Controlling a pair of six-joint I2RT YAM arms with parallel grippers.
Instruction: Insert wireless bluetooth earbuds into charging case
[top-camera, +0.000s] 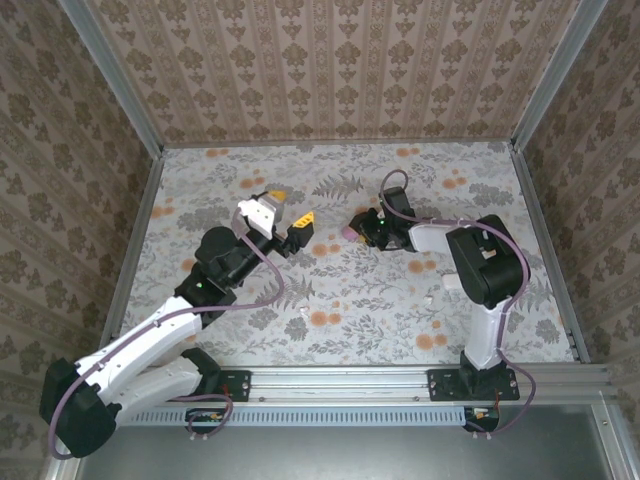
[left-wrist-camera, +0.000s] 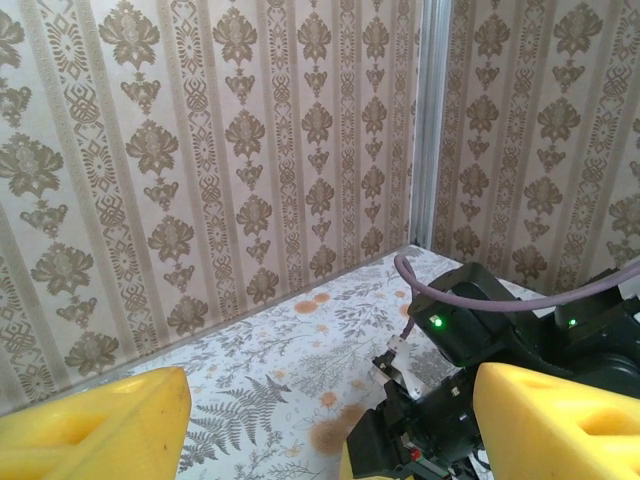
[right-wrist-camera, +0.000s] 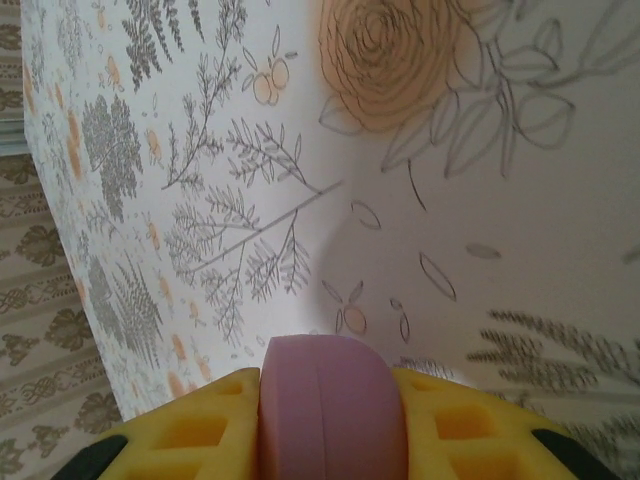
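Robot test cell, a lab rig
Papered walls (top-camera: 330, 60) on aluminium posts (top-camera: 112, 75) box in the floral-covered desk (top-camera: 340, 300) on three sides; an aluminium rail (top-camera: 340, 380) at the desk's near edge carries the left arm (top-camera: 150, 335) and right arm (top-camera: 485, 265)

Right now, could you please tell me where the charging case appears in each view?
Top external: charging case, pink, centre, held by right gripper.
Left wrist: cannot tell; perhaps hidden behind the right arm.
Right wrist: bottom centre, clamped between yellow fingers.
Shared landmark: floral table cover.
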